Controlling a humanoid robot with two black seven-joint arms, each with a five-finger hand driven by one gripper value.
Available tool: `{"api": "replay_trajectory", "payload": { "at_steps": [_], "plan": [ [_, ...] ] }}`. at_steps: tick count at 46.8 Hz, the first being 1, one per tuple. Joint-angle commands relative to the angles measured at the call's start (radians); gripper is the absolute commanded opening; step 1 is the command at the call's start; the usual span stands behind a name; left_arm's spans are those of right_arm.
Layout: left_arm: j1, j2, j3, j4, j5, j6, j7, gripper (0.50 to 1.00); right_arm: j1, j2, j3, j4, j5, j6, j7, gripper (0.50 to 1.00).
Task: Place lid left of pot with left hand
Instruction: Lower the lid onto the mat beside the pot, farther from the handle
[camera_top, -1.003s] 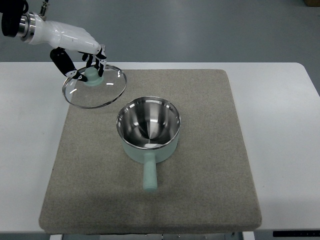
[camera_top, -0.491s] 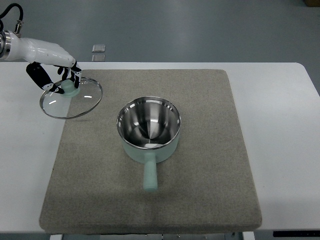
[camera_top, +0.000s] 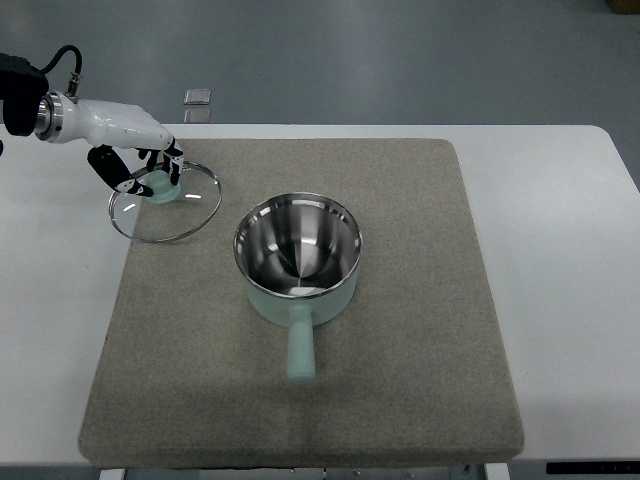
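A glass lid (camera_top: 165, 205) with a metal rim and a pale green knob (camera_top: 160, 186) hangs at the mat's upper left edge, left of the pot. My left hand (camera_top: 150, 170) comes in from the left edge, white with black fingers, and is shut on the knob. The pot (camera_top: 297, 256) is steel inside and pale green outside; it stands uncovered in the middle of the mat, its handle (camera_top: 300, 350) pointing toward me. Whether the lid touches the mat cannot be told. The right arm is out of view.
A grey felt mat (camera_top: 400, 330) covers most of the white table (camera_top: 560, 250). Bare table strips lie left and right of the mat. Two small grey squares (camera_top: 198, 97) lie on the floor beyond the table's far edge.
The left hand carried the lid leftward off the mat's corner, then came back a little to the right and lower, so the lid now overlaps the mat's left edge.
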Motion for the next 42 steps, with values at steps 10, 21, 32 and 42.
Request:
{"api": "replay_trajectory", "payload": {
  "at_steps": [10,21,32,42],
  "plan": [
    [0.043,-0.058,0.001,0.076,0.000,0.036,0.001,0.500,0.000,0.000,-0.001,0.000,0.000,0.000,0.000,0.924],
    [0.060,-0.089,0.004,0.088,0.000,0.069,0.001,0.500,0.000,0.000,-0.001,0.000,0.000,0.000,0.000,0.924],
    [0.063,-0.092,0.001,0.088,-0.003,0.074,0.001,0.500,0.000,0.000,-0.001,0.000,0.000,0.000,0.000,0.924],
    [0.069,-0.090,0.002,0.088,-0.005,0.181,-0.014,0.681,0.001,0.000,0.000,0.000,0.000,0.000,0.000,0.924]
  ]
}}
